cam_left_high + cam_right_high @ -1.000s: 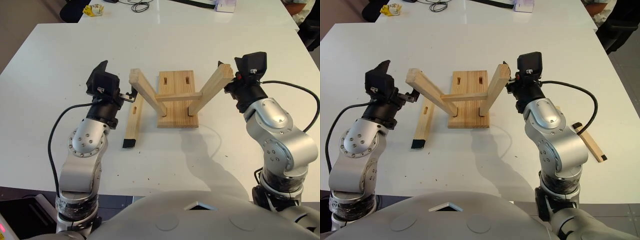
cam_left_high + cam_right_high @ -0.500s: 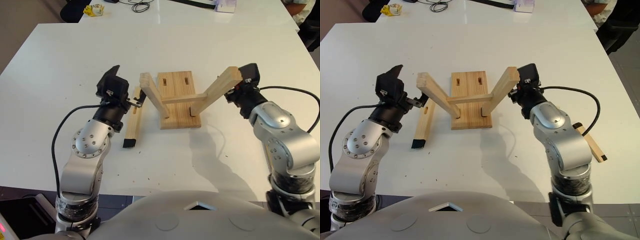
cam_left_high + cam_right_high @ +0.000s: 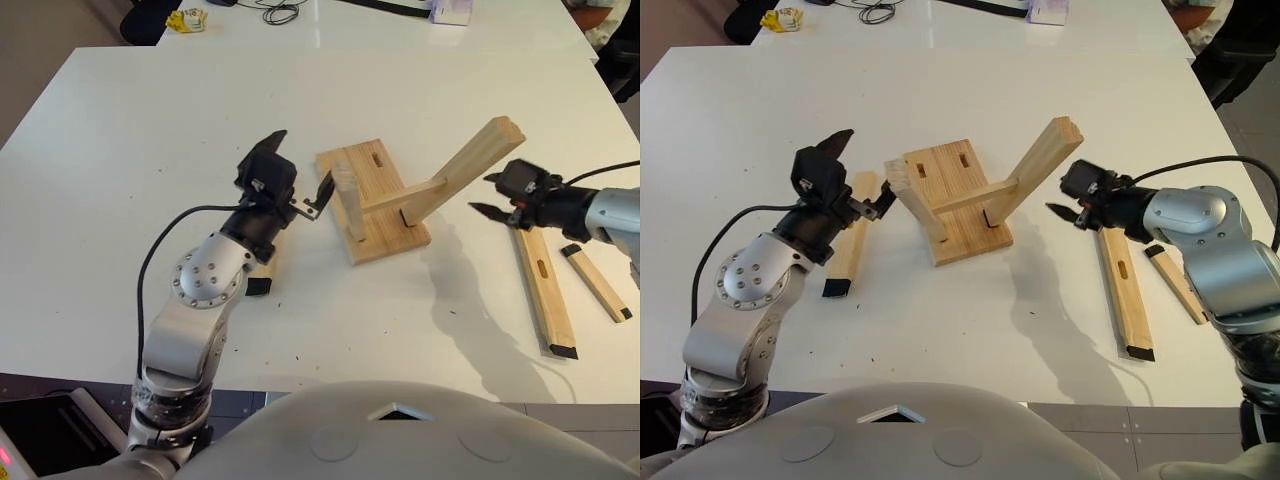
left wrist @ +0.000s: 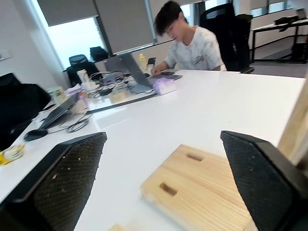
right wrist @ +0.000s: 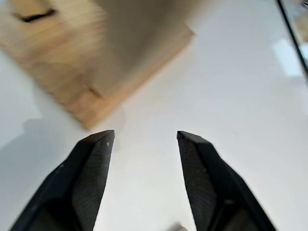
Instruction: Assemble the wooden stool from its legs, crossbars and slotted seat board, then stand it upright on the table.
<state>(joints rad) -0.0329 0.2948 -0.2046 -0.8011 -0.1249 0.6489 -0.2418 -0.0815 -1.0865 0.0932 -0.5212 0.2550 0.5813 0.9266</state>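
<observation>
The slotted seat board [image 3: 376,170] lies flat mid-table, turned at an angle. Two legs stand in it, joined by a crossbar [image 3: 402,193]: a left leg [image 3: 347,199] and a right leg [image 3: 468,166] that leans out to the right. My left gripper [image 3: 318,196] is open right beside the left leg, holding nothing; the left wrist view has the seat board [image 4: 202,179] beyond its fingers [image 4: 67,178]. Open and empty too, my right gripper [image 3: 482,194] hangs just right of the leaning leg; its wrist view looks at the board's corner [image 5: 72,82].
A loose leg [image 3: 848,248] lies partly under my left arm. To the right lie another loose leg [image 3: 543,290] and a short crossbar [image 3: 597,282]. Cables [image 3: 280,10] and small items sit at the table's far edge.
The right gripper has let go of the right leg and drawn back to the right. The seat board with its legs has turned and slid right. My left gripper followed to the right.
</observation>
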